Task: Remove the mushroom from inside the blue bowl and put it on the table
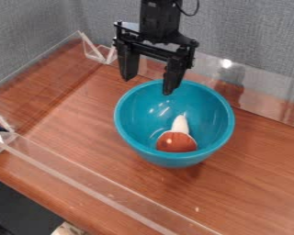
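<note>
And here's the counter (pixel 76 174), the wood-grain surface carrying everything, its clear low wall (pixel 242 78) running along the far edge. The big blue bowl (pixel 122 124) sits toward that far edge, upright, and its depth makes it a natural pen for anything small. Above its far rim hangs the robot arm (pixel 160 16), reaching down from the top — fingers (pixel 151 78) spread wide, one on either side, nothing between them. That wide stance looks like readiness for a grasp, though they're over the back of the bowl, not over the target. And the target, the mushroom (pixel 176 139), lies on its side inside, cap toward the near wall, pale stem pointing to the far side — probably settled there by the curved bottom. The next move likely wants a shift nearward, then down, minding that rim!
</note>
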`<state>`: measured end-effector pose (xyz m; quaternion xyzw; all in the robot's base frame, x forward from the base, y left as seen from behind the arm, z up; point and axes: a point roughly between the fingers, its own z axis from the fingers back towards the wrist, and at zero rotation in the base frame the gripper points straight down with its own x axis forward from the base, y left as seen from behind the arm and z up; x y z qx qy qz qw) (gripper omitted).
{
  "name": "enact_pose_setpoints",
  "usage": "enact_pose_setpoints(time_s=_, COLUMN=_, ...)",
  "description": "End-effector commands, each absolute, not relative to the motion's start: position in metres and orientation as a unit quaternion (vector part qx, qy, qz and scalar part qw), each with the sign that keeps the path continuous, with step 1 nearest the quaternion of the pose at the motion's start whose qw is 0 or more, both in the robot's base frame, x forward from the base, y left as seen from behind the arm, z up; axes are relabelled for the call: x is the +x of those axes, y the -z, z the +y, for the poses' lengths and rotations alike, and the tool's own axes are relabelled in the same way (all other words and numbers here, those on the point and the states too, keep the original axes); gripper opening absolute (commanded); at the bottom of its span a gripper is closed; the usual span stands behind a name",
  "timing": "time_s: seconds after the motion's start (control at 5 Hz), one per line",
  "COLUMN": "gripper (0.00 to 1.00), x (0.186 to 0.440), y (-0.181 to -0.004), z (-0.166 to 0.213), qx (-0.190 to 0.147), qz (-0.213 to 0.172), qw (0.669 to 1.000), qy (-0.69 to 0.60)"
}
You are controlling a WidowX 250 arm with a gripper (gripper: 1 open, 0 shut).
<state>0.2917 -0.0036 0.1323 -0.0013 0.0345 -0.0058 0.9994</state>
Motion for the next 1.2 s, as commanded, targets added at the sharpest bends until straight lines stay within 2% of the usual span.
enact_pose_setpoints(time_s=0.0, gripper=1.00, x=0.293, y=-0.127, z=-0.015, qx=-0.003, qz=0.034, qw=0.999, qy=0.034)
enact_pose_setpoints(time_s=0.2, gripper=1.00, x=0.296, y=-0.096, z=-0.041, qx=-0.010, qz=0.053, qw=0.993, qy=0.106)
enact_pose_setpoints(time_s=0.4, gripper=1.00, x=0.305, y=-0.047, z=-0.070, qx=-0.015, qz=0.068, qw=0.985, qy=0.156)
enact_pose_setpoints(time_s=0.6, gripper=0.00, x=0.311, y=-0.032, z=-0.079, qx=-0.017, qz=0.079, qw=0.982, qy=0.171)
enact_pose_setpoints(time_s=1.0, gripper=0.00, x=0.307, y=-0.035, z=-0.077, qx=-0.022, qz=0.079, qw=0.982, qy=0.171)
